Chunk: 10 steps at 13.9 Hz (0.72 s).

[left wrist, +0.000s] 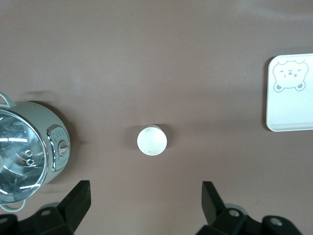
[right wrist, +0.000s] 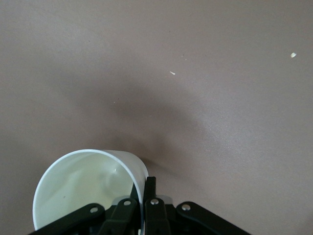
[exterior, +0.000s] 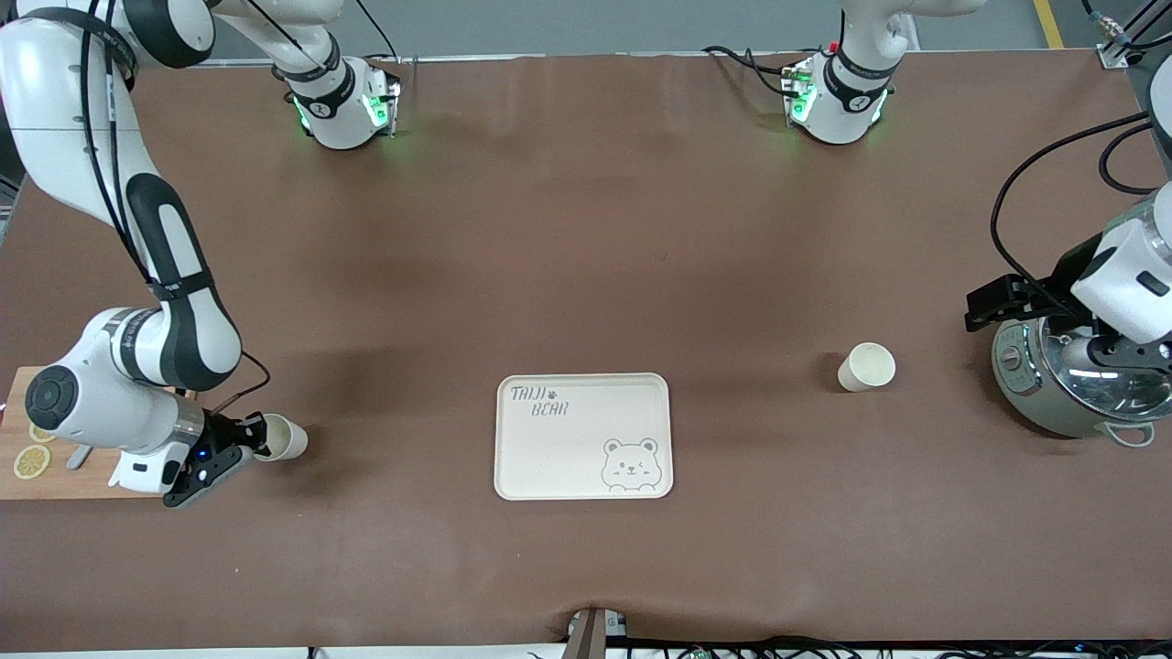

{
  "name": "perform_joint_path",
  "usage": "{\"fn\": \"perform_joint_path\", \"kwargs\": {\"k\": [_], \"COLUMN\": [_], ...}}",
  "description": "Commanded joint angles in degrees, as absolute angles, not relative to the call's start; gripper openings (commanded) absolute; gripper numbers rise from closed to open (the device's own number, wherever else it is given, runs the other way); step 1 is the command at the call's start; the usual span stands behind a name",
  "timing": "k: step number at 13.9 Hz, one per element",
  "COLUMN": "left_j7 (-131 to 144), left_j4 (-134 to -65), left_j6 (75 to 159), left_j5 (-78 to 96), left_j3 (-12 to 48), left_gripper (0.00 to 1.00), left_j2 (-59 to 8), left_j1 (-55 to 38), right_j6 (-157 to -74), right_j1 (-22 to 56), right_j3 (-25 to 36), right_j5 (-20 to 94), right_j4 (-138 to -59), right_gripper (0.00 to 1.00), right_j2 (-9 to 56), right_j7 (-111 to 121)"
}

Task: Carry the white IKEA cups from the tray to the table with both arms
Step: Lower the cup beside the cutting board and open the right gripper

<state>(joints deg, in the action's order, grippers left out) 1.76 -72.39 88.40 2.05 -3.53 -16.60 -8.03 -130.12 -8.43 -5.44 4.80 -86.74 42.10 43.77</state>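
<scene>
Cup status: one gripped, one free on tabletop (exterior: 586, 229).

Front view: my right gripper (exterior: 245, 441) clamps a tilted white cup (exterior: 282, 437); second cup (exterior: 866, 367) stands between tray (exterior: 583, 437) and lidded pot (exterior: 1067, 380), both cups empty. Left wrist view: my left gripper (left wrist: 145, 200) hangs open above second cup. Right wrist view: fingers pinch the rim.

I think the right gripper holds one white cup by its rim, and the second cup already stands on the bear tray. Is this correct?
Not fully. The right gripper does hold one white cup by its rim, but the second cup is not on the bear tray; the front view shows it on the table, between the tray and the pot.
</scene>
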Motion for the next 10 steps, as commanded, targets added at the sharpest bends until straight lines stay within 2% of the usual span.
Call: {"fn": "perform_joint_path", "kwargs": {"k": [1,5,6,7,8,9,10], "left_j7": [0.97,0.88,0.79,0.79,0.79,0.62,-1.21], "left_j4": [-74.44,-74.97,-74.88,-74.97,-74.97,-74.97,-74.97], "left_j6": [89.64,90.96,91.05,91.05,91.05,91.05,91.14], "left_j5": [2.11,1.67,1.58,1.58,1.58,1.58,1.58], "left_j3": [-3.52,-3.52,-3.43,-3.43,-3.43,-3.43,-3.43], "left_gripper": [1.00,1.00,1.00,1.00,1.00,1.00,1.00], "left_j2": [-15.12,-15.47,-15.38,-15.38,-15.38,-15.38,-15.38], "left_j1": [-8.44,-8.18,-8.17,-8.17,-8.09,-8.09,-8.00], "right_j6": [-130.78,-131.48,-131.48,-131.40,-131.40,-131.40,-131.22], "right_j1": [-9.23,-9.05,-8.97,-9.05,-9.14,-9.49,-9.67], "right_j3": [-6.24,-6.24,-6.24,-6.24,-6.24,-6.24,-6.24], "right_j5": [6.06,6.06,6.06,6.15,6.33,6.42,6.50], "right_j4": [-86.66,-86.57,-86.49,-86.40,-86.31,-86.13,-85.78], "right_gripper": [0.00,0.00,0.31,0.48,0.88,1.00,1.00], "right_j2": [42.62,43.07,43.07,43.07,43.07,43.07,42.89], "right_j7": [45.18,45.09,44.48,44.30,44.30,44.82,44.74]}}
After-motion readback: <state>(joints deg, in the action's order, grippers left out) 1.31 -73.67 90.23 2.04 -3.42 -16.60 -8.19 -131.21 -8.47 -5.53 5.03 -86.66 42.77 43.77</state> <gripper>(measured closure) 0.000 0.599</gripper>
